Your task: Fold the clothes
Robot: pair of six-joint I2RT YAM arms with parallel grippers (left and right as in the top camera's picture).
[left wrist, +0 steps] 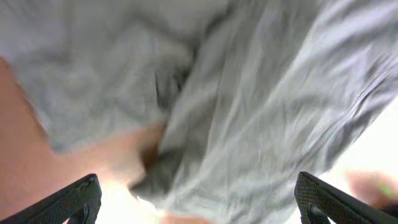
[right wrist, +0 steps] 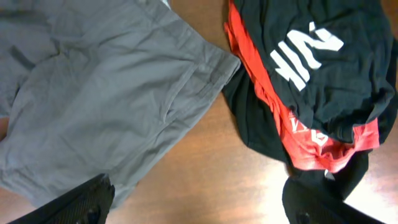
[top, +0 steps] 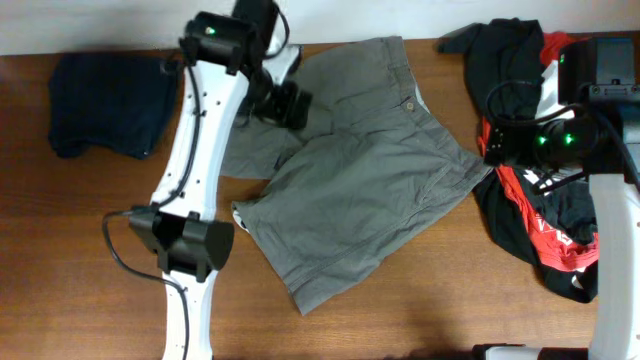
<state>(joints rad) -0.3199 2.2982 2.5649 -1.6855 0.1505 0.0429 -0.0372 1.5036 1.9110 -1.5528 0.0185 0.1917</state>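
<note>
Grey-green shorts (top: 365, 170) lie spread flat in the middle of the wooden table, waistband to the far side; they also show in the right wrist view (right wrist: 93, 93) and, blurred, in the left wrist view (left wrist: 249, 106). My left gripper (top: 285, 103) hovers over the shorts' far left leg; its fingers (left wrist: 198, 202) are wide apart and hold nothing. My right gripper (top: 505, 140) is open and empty at the shorts' right edge, its fingers (right wrist: 205, 202) over bare table between the shorts and a black and red garment pile (right wrist: 311, 81).
A folded dark navy garment (top: 105, 100) lies at the far left. The black and red pile (top: 540, 215) fills the right side under my right arm. A white wall runs along the table's far edge (top: 120, 50).
</note>
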